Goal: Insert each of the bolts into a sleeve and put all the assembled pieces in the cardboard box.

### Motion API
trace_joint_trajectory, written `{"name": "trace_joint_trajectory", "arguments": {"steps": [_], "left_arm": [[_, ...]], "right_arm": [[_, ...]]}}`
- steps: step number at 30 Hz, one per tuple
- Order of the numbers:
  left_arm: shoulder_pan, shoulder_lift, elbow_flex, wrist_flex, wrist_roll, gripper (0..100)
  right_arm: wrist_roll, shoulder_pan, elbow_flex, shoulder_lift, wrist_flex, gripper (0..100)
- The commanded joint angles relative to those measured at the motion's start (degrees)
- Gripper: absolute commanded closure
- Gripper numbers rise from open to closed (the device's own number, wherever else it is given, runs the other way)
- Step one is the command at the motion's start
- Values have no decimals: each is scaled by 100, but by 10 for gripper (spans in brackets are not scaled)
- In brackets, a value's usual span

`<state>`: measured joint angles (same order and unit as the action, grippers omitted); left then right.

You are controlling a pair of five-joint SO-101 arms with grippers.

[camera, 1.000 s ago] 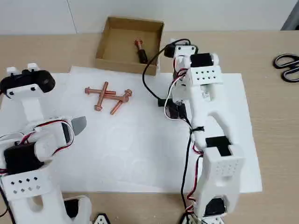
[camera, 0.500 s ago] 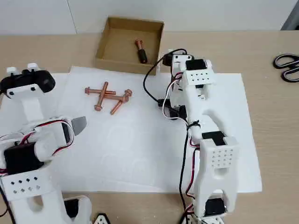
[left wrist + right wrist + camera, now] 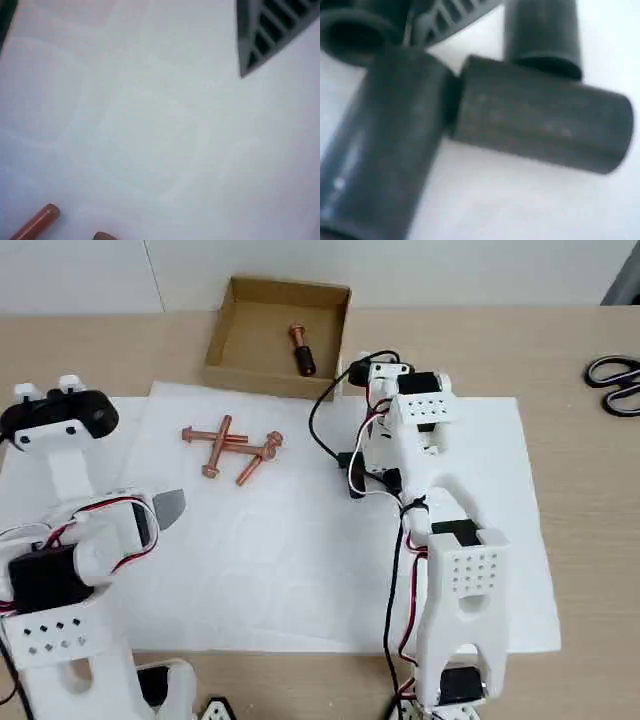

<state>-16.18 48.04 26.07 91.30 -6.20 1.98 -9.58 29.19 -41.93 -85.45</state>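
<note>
The cardboard box [image 3: 226,340] sits at the far side of the surface [image 3: 560,350]. Inside the box lies one bolt already pushed into a black sleeve [image 3: 300,350].

A big white sheet [image 3: 290,570] starts just in front of the box. On it, near the box's front left corner, lies a little heap of copper bolts [image 3: 232,448]. They cross and touch each other.

The right arm [image 3: 430,440] stretches over the sheet, and its end is just beside the box's front right corner. The right claw [image 3: 452,17] hangs low over a bunch of black sleeves [image 3: 540,127] that lie on their sides, touching one another. I cannot tell how far open this claw is, or if it has hold of anything.

The left claw [image 3: 166,508] is well apart from the box, over bare sheet on the near side of the bolts. I cannot tell how far open it is.

Black scissors [image 3: 615,382] lie far off to the right of the box.
</note>
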Motion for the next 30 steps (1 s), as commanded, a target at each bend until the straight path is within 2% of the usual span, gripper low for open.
{"name": "trace_joint_trajectory", "arguments": {"steps": [1,6,12,18,26,30], "left_arm": [[9,53,-31,18,18,705],[9,53,-31,18,18,705],[18,44,-31,18,18,705],[18,44,-31,18,18,705],[18,44,-31,18,18,705],[18,44,-31,18,18,705]], "right_arm": [[-79,321,-62,-110,-127,873],[-79,620,-62,259,-558,874],[-35,576,-62,1068,-910,877],[-26,576,-62,1341,-892,996],[-35,593,-88,1314,-936,983],[-35,585,-88,1349,-1042,905]]}}
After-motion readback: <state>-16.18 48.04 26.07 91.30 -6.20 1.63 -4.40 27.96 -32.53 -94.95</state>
